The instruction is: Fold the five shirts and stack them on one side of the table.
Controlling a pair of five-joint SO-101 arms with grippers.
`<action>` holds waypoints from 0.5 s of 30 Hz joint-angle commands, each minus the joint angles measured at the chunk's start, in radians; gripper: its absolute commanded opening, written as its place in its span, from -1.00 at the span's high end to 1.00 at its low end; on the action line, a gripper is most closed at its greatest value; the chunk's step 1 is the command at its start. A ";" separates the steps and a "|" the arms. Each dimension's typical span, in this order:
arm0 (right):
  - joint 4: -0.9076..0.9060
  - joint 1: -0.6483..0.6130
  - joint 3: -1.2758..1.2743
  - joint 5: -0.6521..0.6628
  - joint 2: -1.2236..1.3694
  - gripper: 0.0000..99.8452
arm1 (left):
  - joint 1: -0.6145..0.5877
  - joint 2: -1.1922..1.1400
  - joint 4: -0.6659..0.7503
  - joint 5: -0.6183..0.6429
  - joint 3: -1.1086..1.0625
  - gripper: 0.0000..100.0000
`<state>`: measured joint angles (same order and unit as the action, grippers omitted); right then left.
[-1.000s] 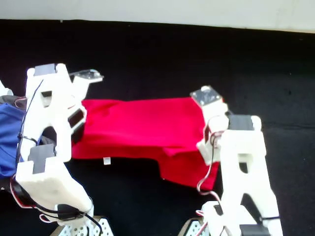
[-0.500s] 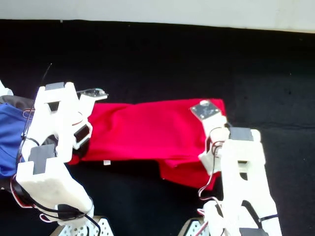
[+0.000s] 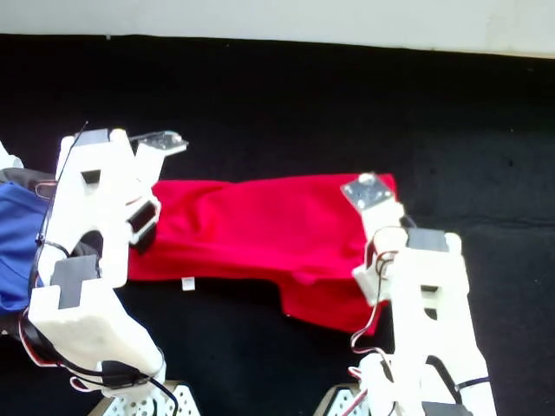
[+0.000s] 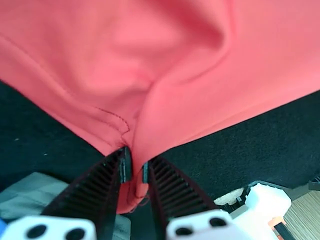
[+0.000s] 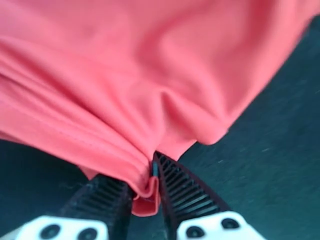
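My left jaws and right jaws each pinch shut on an end of the red shirt (image 3: 260, 225), stretched across the bench (image 3: 277, 95). Best carry both ends level, so the fold lands square.

On view: one red shirt (image 3: 260, 227), one blue garment (image 3: 12, 247), one black worktop (image 3: 277, 104), two white arms (left arm (image 3: 87, 217), right arm (image 3: 427, 290)) and two grippers (left gripper (image 4: 135, 166), right gripper (image 5: 145, 176)), each gripper with two ribbed black fingers (image 4: 100, 185).
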<state>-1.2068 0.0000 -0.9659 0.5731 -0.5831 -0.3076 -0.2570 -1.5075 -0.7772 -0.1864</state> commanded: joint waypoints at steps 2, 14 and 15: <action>0.015 0.007 -0.044 0.012 -0.024 0.99 | -0.008 0.041 0.081 -0.006 -0.065 0.98; -0.174 0.007 0.223 0.005 -0.025 0.64 | -0.053 0.045 -0.077 -0.005 0.278 0.65; -0.185 0.007 0.274 0.003 -0.025 0.64 | -0.053 0.042 -0.091 -0.003 0.334 0.66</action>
<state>-1.3449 0.0015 -0.8401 0.5731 -0.5831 -0.3506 -0.2555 -1.5474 -0.7772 -0.0161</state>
